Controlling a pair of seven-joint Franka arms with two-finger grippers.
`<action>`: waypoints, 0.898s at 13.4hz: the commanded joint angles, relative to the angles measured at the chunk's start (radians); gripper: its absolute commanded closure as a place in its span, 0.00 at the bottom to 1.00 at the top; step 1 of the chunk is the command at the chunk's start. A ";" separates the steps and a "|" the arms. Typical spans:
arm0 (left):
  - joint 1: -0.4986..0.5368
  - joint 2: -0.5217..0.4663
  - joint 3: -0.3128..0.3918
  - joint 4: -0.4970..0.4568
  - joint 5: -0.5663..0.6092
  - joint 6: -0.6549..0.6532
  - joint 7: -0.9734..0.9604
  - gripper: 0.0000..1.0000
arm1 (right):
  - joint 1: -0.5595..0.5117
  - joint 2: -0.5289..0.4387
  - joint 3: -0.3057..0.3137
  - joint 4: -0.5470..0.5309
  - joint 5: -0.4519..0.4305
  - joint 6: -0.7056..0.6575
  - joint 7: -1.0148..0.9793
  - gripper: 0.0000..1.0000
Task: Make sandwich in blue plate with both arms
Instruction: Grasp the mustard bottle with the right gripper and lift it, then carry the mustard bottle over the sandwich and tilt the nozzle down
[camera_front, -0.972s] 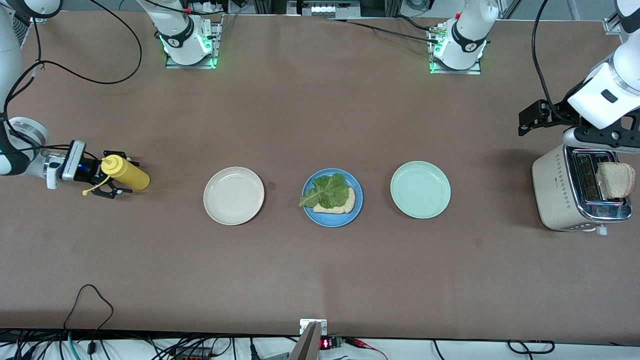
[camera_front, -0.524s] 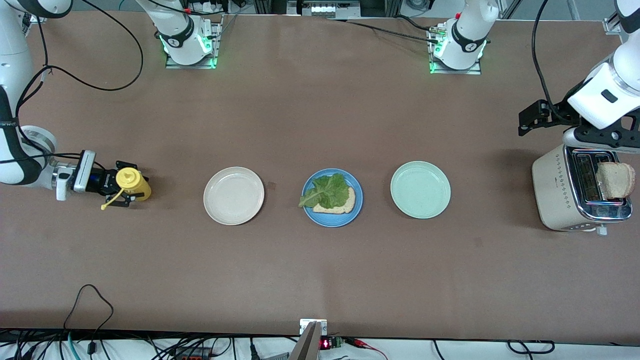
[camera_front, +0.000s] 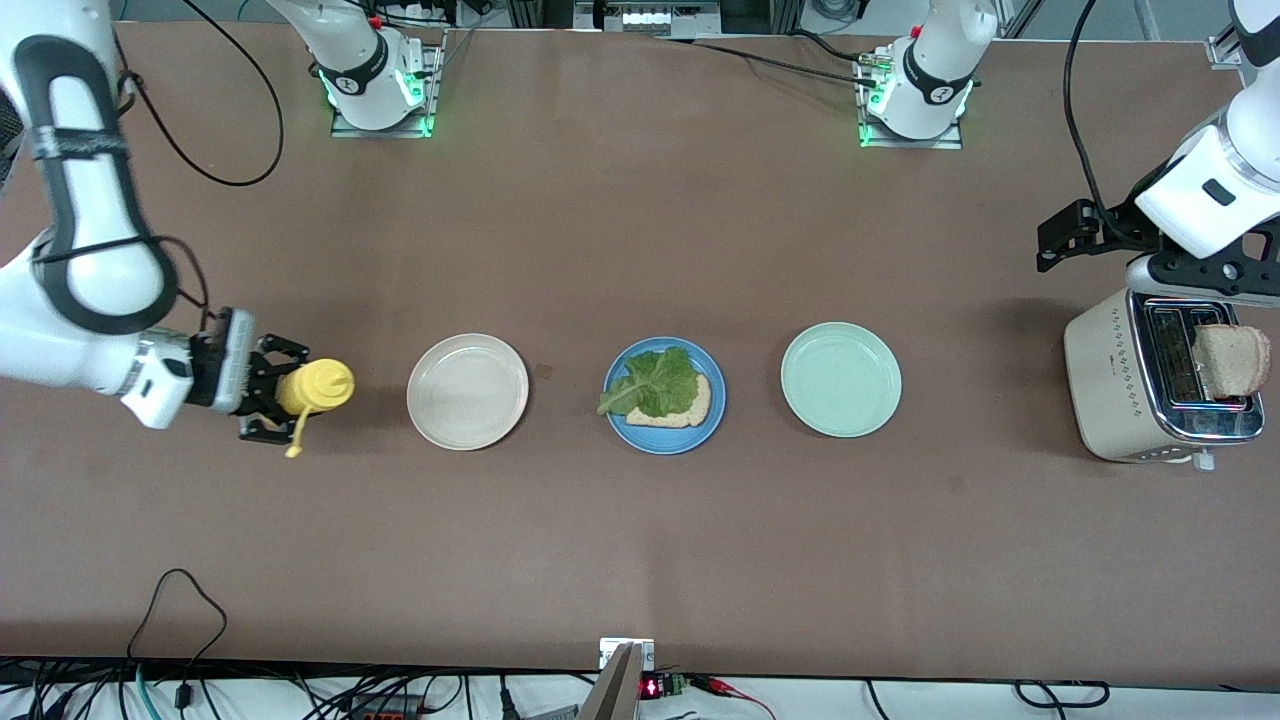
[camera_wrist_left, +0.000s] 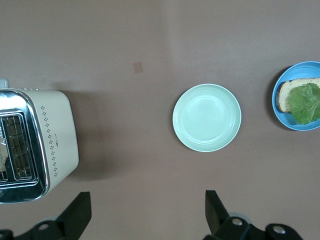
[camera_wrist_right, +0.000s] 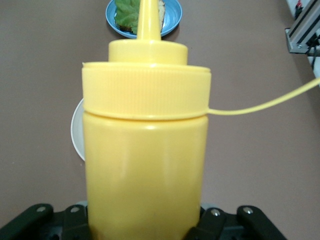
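The blue plate (camera_front: 662, 446) lies mid-table and holds one bread slice (camera_front: 692, 410) with a green lettuce leaf (camera_front: 655, 385) on top. A second bread slice (camera_front: 1232, 360) sticks up out of the toaster (camera_front: 1110, 385). My right gripper (camera_front: 272, 392) is shut on a yellow squeeze bottle (camera_front: 316, 386). It holds the bottle tilted, cap up, over the table, nozzle toward the plates. The bottle (camera_wrist_right: 145, 150) fills the right wrist view, with the blue plate (camera_wrist_right: 172, 17) past its tip. My left gripper (camera_wrist_left: 146, 197) hangs open and empty by the toaster.
A cream plate (camera_front: 467, 391) lies between the bottle and the blue plate. A mint-green plate (camera_front: 840, 379) lies between the blue plate and the toaster. The toaster stands at the left arm's end of the table. Cables run along the table's near edge.
My right gripper has shut on the yellow bottle and carried it toward the cream plate, turning its nozzle toward the plates. The left arm has not moved.
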 joint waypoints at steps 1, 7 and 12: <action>0.001 0.012 0.003 0.029 -0.007 -0.023 0.004 0.00 | 0.089 -0.021 -0.011 -0.039 -0.087 0.085 0.127 1.00; 0.001 0.012 0.003 0.029 -0.007 -0.025 0.004 0.00 | 0.367 -0.004 -0.011 -0.025 -0.418 0.213 0.682 1.00; 0.002 0.012 0.003 0.029 -0.008 -0.025 0.004 0.00 | 0.543 0.088 -0.016 0.046 -0.623 0.222 1.008 1.00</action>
